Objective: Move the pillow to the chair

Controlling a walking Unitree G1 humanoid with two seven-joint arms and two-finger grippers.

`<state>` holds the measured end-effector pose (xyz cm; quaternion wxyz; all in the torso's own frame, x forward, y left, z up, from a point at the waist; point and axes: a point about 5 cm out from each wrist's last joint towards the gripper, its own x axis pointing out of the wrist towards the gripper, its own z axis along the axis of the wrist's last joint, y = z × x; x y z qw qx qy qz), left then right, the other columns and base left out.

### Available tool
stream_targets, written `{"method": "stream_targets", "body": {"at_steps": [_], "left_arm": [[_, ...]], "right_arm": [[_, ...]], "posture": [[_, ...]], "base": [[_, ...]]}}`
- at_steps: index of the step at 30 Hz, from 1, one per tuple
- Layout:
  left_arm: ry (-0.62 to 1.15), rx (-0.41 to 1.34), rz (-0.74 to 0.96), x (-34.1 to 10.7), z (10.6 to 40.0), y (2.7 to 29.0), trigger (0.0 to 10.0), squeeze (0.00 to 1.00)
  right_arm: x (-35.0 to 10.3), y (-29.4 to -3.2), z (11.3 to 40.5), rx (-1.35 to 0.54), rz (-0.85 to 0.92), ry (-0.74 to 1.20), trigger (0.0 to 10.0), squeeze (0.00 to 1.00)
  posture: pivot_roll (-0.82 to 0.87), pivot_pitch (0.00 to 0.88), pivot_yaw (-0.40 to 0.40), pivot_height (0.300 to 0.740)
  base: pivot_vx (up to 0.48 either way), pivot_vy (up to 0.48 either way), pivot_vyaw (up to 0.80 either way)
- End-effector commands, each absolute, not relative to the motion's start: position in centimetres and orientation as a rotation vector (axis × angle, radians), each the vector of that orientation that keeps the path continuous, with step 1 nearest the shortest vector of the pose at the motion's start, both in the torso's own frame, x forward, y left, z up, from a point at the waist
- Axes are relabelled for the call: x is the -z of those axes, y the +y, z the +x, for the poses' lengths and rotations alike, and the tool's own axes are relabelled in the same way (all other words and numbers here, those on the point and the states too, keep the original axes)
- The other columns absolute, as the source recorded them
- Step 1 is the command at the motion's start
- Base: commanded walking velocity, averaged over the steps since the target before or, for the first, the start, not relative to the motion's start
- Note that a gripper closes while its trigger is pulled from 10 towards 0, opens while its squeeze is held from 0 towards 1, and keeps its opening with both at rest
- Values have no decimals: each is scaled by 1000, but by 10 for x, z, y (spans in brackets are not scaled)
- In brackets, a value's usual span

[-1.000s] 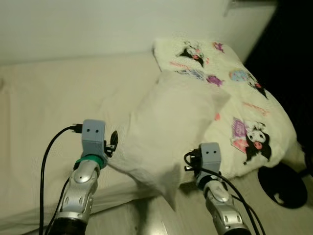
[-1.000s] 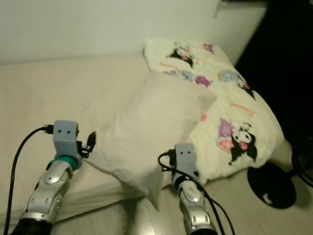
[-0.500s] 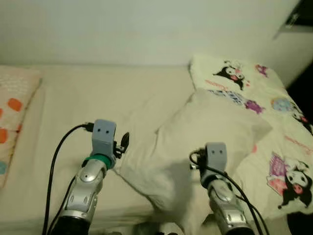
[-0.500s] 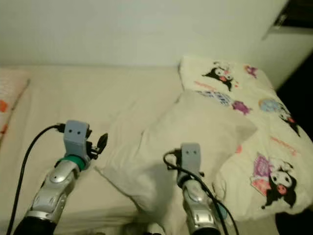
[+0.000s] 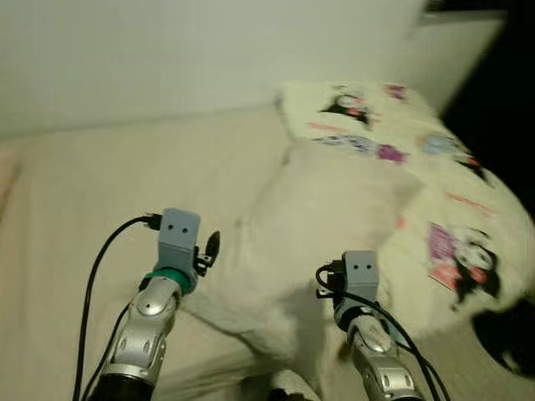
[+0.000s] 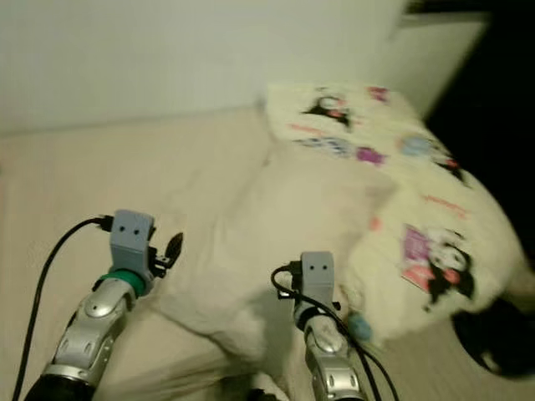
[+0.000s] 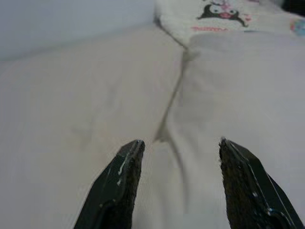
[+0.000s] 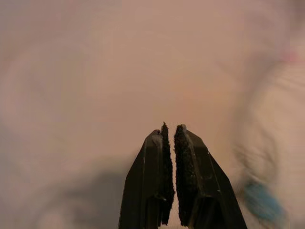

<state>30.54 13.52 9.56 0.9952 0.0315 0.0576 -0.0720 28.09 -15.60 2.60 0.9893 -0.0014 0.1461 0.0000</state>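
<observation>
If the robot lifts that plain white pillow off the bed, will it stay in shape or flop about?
Probably flop. The pillow looks soft and creased, its near corner drooping off the bed, so it would likely sag from wherever it is held. It looks puffy, so probably light. The open left gripper straddles its edge; thin fabric might slip.

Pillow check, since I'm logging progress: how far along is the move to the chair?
Early. The plain cream fabric pillow lies on the beige bed, beside the cartoon-print blanket. In hand: the left gripper is open at the pillow's edge; the right gripper is shut, pointing at it. Gripping, lifting and carrying remain.
</observation>
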Motion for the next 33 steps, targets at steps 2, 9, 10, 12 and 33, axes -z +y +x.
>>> {"method": "stream_targets", "body": {"at_steps": [2, 9, 10, 12, 33], "left_arm": [[162, 69, 54, -82, 298, 150, 10000, 0], [163, 30, 50, -83, 298, 155, 10000, 0], [164, 28, 53, -83, 298, 156, 10000, 0], [164, 28, 53, -83, 298, 156, 10000, 0], [82, 85, 172, -131, 316, 156, 10000, 0]], "right_arm": [[-22, -150, 280, -29, -1, 322, 10000, 0], [-23, -140, 287, -79, -19, 331, 10000, 0], [-24, -139, 288, -82, -18, 331, 10000, 0], [-24, -139, 288, -82, -18, 331, 10000, 0], [-20, -120, 300, -53, 28, 353, 10000, 0]], "posture": [[100, 64, 24, 740], [115, 67, -9, 740], [119, 67, -12, 740], [119, 67, -12, 740], [294, 5, 97, 740]], "base": [[0, 0, 0], [0, 0, 0], [0, 0, 0], [0, 0, 0], [0, 0, 0]]}}
